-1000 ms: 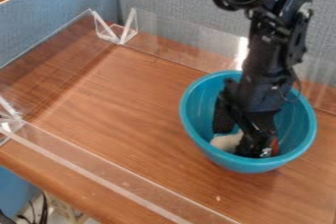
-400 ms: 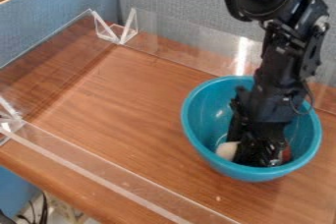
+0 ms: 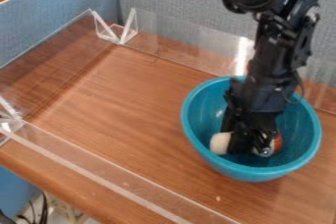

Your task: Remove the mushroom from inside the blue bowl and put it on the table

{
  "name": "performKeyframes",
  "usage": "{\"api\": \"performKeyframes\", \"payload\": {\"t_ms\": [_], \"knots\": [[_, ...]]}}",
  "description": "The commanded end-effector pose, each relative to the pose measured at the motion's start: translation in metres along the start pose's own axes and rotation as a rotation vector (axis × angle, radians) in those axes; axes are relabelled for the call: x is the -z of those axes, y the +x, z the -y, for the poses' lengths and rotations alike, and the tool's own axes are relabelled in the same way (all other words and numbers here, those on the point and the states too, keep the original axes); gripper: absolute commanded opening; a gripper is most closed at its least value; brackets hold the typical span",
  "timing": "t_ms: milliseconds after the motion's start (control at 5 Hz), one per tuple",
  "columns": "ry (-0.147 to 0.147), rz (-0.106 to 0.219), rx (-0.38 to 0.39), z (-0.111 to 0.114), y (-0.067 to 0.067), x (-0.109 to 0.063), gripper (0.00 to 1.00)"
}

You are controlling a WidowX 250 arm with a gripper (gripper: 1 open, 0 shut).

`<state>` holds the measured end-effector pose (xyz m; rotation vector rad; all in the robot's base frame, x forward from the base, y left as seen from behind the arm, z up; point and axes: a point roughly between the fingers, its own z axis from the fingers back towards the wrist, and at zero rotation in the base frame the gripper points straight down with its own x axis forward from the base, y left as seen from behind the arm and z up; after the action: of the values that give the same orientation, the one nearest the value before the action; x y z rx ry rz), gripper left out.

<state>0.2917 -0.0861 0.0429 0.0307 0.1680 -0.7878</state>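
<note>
Mushroom sits inside the blue bowl, lower right of the frame; I have the gripper closed on it. Grasping seems done; next I should lift clear of the rim.

Free room (left) inside bowl

Blue bowl on wooden table

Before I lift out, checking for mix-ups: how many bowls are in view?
1. The blue bowl sits toward the table's right side in the picture, around the lowered jaws. The arm could hide something behind it.
</note>
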Motion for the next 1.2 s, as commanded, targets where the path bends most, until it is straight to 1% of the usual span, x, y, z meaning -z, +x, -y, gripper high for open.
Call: {"api": "performKeyframes", "payload": {"t_ms": [0, 200, 600, 1000], "knots": [[0.031, 0.047, -0.012, -0.014, 0.002, -0.007, 0.0], [0.036, 0.043, -0.019, -0.021, 0.002, 0.001, 0.0], [0.05, 0.04, 0.023, -0.037, -0.013, 0.004, 0.0], [0.046, 0.035, -0.001, -0.03, 0.013, -0.006, 0.0]]}}
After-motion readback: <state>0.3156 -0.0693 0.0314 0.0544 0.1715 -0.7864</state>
